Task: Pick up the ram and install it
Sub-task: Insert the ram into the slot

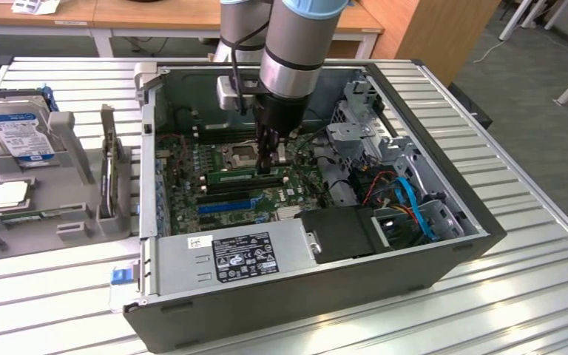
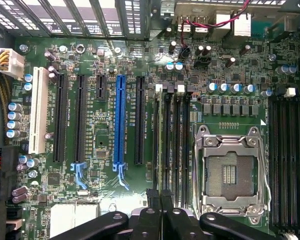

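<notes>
The black gripper (image 1: 269, 164) (image 2: 160, 196), claw shut, is at the top edge of the long green circuit-board ram stick (image 1: 239, 177) standing in its black motherboard slot (image 2: 178, 145), at the exterior view's centre.

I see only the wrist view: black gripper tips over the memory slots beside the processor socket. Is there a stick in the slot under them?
Observer: Yes. In the exterior view a long, thin green circuit-board ram stands on edge inside the dark metal case, and the shut gripper reaches its top edge.
Operator: Does the gripper hold it?
Observer: I cannot tell. The arm comes down onto it from above.
Operator: What lies outside the case?
Observer: At the exterior view's left, a grey plastic holder keeps a silver hard drive with a blue label upright.
</notes>
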You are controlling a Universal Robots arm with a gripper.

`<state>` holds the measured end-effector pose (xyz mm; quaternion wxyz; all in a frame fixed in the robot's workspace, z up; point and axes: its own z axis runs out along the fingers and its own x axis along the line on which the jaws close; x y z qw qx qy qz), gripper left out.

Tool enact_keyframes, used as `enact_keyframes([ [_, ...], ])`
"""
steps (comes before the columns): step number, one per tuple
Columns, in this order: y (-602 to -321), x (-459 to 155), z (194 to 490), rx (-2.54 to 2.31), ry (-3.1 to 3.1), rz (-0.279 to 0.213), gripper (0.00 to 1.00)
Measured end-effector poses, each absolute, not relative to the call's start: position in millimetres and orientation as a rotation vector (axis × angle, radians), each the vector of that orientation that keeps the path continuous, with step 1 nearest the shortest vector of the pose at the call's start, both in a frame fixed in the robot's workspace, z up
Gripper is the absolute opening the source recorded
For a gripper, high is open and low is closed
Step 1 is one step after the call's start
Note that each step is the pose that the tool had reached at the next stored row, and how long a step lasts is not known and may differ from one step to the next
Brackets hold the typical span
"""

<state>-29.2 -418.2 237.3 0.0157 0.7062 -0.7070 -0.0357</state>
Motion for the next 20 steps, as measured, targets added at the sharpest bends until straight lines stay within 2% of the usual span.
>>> enact_keyframes([
  [20, -418.1, -29.2, 232.1, 2.197, -2.199, -0.111, 0.12],
])
